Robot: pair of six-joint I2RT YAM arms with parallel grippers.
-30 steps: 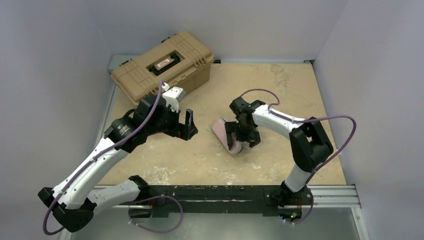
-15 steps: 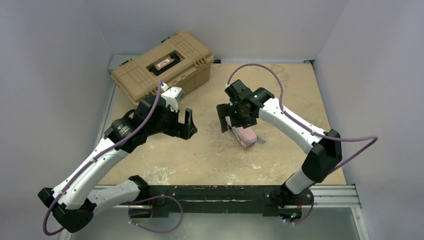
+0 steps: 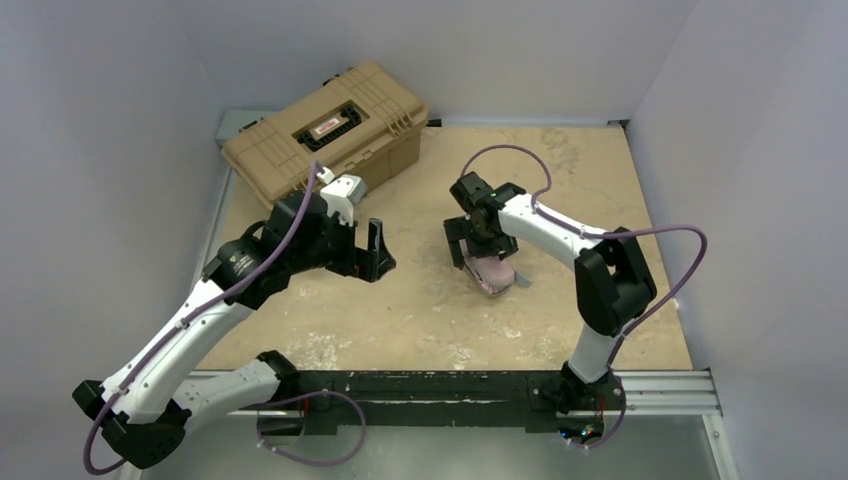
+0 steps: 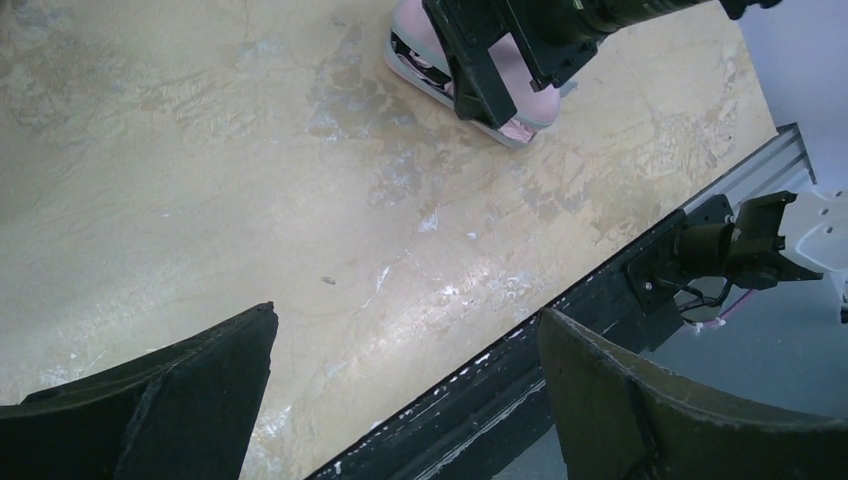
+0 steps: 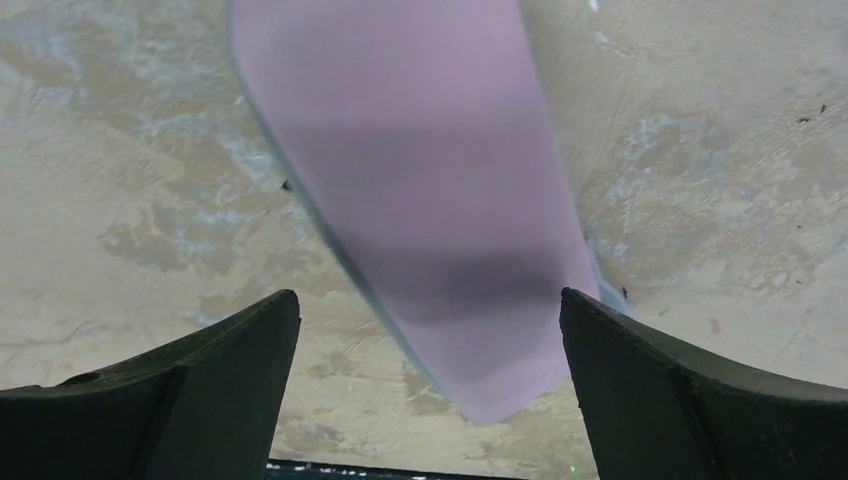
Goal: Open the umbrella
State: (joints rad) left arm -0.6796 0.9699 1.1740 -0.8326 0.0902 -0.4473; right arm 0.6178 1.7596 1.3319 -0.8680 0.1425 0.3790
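Umbrella [image 3: 492, 272]: folded, lying flat on table [image 3: 420, 310], just off centre toward 4 o'clock | right gripper [image 5: 428, 300]: over it, jaws spread wide to either side (nothing clamped) | left gripper [image 4: 408, 315]: at umbrella's 9 o'clock, well apart, jaws spread, holding nothing | toolbox [image 3: 325, 130]: shut, 11 o'clock corner

you get soft, even light from above, and the table [image 3: 400, 320] shows only faint shadows beneath the arms. in the right wrist view the umbrella [image 5: 420, 200] is blurred at its edges, a dark shadow band crosses it, and the near fingers [image 5: 150, 400] look soft. the left wrist view is sharper.
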